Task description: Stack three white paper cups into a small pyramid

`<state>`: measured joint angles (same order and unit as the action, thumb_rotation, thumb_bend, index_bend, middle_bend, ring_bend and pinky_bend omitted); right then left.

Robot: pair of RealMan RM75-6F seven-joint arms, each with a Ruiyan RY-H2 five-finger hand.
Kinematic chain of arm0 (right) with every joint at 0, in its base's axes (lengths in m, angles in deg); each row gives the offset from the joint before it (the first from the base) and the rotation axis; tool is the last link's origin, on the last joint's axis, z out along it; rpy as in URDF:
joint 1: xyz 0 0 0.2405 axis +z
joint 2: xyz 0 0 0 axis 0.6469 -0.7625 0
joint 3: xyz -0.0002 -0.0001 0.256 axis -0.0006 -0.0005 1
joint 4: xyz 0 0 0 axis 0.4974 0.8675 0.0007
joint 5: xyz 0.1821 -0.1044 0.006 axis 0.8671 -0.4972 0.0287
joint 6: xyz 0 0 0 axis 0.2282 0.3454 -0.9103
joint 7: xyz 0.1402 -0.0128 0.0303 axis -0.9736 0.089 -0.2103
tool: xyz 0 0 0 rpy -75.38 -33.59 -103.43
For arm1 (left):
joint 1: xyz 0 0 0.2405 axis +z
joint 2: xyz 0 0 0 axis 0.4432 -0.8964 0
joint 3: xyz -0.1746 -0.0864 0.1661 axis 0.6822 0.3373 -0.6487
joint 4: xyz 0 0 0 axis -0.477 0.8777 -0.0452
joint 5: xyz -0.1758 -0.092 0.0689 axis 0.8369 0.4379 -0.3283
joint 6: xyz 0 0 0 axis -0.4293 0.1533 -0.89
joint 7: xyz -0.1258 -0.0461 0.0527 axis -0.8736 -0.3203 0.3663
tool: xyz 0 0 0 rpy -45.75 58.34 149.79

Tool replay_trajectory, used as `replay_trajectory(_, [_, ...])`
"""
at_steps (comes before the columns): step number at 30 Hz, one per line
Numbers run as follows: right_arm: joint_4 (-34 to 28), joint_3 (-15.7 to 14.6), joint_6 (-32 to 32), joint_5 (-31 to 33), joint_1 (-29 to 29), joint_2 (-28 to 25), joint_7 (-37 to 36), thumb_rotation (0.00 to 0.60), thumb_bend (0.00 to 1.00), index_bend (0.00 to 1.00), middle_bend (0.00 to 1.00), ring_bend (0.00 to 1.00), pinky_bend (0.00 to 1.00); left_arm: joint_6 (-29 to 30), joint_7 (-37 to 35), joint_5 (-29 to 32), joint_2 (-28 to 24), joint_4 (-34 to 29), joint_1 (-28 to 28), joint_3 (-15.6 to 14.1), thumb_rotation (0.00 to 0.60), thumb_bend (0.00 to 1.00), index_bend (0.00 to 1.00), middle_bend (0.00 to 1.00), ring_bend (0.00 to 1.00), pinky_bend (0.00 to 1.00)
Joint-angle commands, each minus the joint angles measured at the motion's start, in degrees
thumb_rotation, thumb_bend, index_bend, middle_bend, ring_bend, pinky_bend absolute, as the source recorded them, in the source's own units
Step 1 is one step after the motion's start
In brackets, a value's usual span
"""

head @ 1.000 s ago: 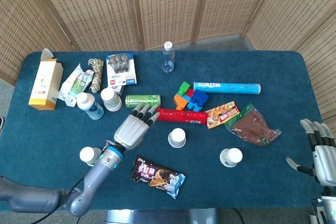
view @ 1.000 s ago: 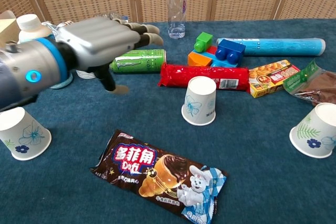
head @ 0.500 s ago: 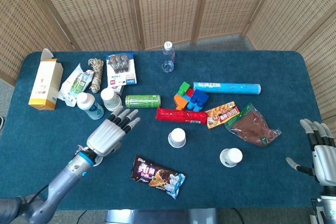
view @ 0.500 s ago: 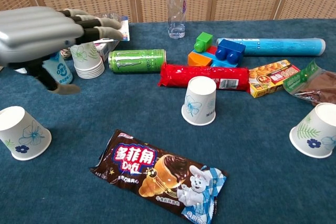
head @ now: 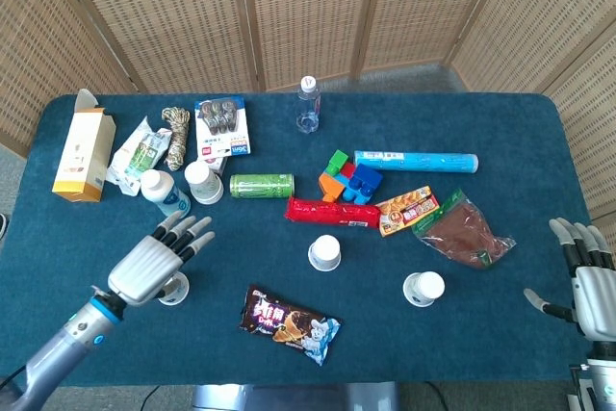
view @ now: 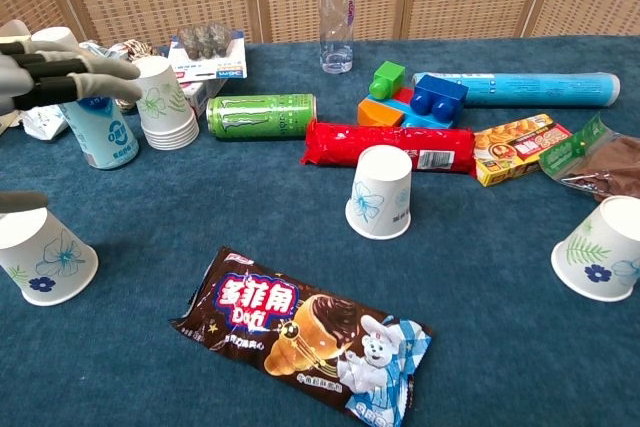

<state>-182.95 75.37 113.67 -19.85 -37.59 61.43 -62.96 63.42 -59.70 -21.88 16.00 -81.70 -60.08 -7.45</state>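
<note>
A: Head view: left hand [head: 154, 265] hovers over the left paper cup [head: 173, 288], fingers spread wide, holding nothing. Chest view only catches its fingertips [view: 95, 69] at the left edge, thumb just above that cup's rim.

B: Right hand?

A: Right hand [head: 587, 276] is at the far right table edge, fingers apart, empty, well away from everything.

B: Cups?

A: Three single cups, all upside down and well apart: the left one, the middle cup [view: 380, 190] just in front of the red biscuit pack [view: 388, 145], and the right cup [view: 602, 248] near the brown snack bag [head: 465, 230]. Nothing is stacked yet. There's also a nested cup stack [view: 165, 103] beside the white bottle [view: 98, 127], likely spares.

B: Step?

A: Looks like the open left hand is withdrawing to the left. Next the hand moves on out to the left, leaving the left cup untouched.

B: Obstacles?

A: The ice cream wrapper [view: 305, 332] lies between the left and middle cups, so lift over it. Its print reads roughly "多菲角 Dofi". The green can [view: 260, 115] has a Monster-style claw logo. Other labels are too small to read.
</note>
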Motion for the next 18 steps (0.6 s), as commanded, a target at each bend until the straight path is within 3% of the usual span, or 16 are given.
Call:
replay_trajectory(1, [-0.03, 0.02, 0.01, 0.05, -0.01, -0.04, -0.05, 0.6, 0.15, 0.01, 0.0, 0.0, 0.0, 1.33, -3.4, -2.23, -1.32, 2.13, 2.14, -1.48, 0.6, 0.3, 0.0, 0.0, 0.0, 0.0])
replay_trajectory(12, [-0.02, 0.27, 0.09, 0.39, -0.08, -0.3, -0.77, 0.6, 0.16, 0.01, 0.0, 0.0, 0.0, 3.31, -12.09, -6.34, -1.15, 9.25, 7.96, -3.96, 0.6, 0.3, 0.0, 0.0, 0.0, 0.0])
replay_trajectory(18, [-0.04, 0.24, 0.08, 0.36, -0.07, -0.23, -0.57, 0.6, 0.15, 0.01, 0.0, 0.0, 0.0, 2.15, -12.92, -7.25, 0.11, 11.24, 9.28, -3.81, 0.6, 0.3, 0.0, 0.0, 0.0, 0.0])
